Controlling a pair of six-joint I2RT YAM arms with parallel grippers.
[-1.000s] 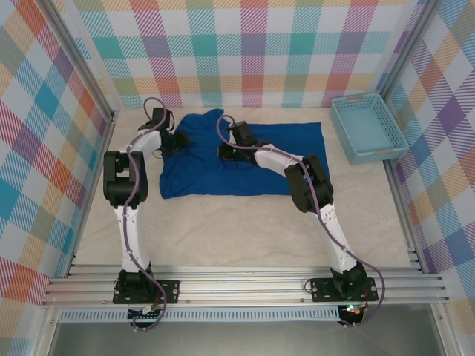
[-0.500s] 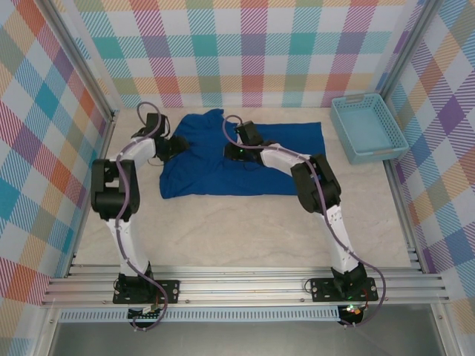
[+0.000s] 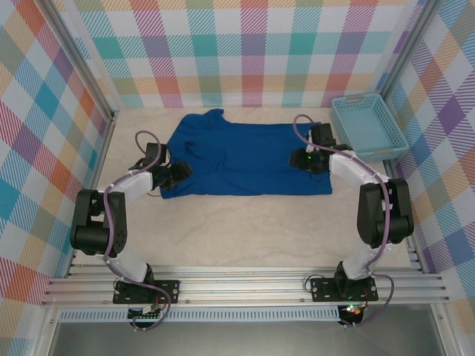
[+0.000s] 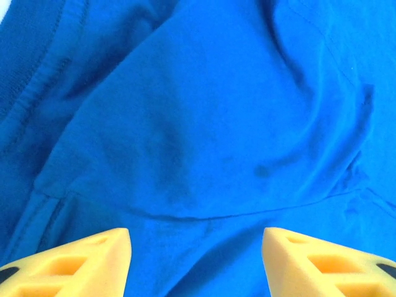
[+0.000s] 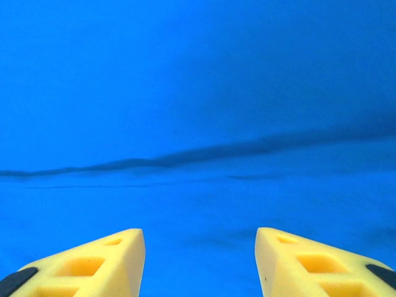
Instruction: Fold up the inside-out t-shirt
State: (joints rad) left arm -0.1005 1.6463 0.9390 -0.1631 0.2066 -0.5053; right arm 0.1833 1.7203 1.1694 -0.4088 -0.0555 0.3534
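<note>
- Plaid walls enclose a pale bench, with both arms reaching out over it.
- Shirt: it lies folded once and nearly flat on the bench, directly under and ahead of both grippers. One end is below the left gripper, the other below the right.
- Left gripper: the jaws stand apart with nothing between them. It sits low over the shirt's near-left corner, where a creased flap with a stitched hem lies just ahead of the fingers.
- Right gripper: it is also open and empty. It hovers close above smooth cloth at the shirt's opposite end, and one long shallow crease runs across just ahead of the fingers.
- Basket: it sits just beyond the right gripper on its outer side, apart from the shirt.
- Step, as I judge it: the cloth is laid out and one lengthwise fold is made, so the next fold is about to be set up.
- Next move, as I judge it: each gripper needs to drop to an edge, pinch the cloth there, and lift together with the other. They then carry one side over the other without dragging the rest out of shape.
- Count: one shirt, one basket, two grippers.
</note>
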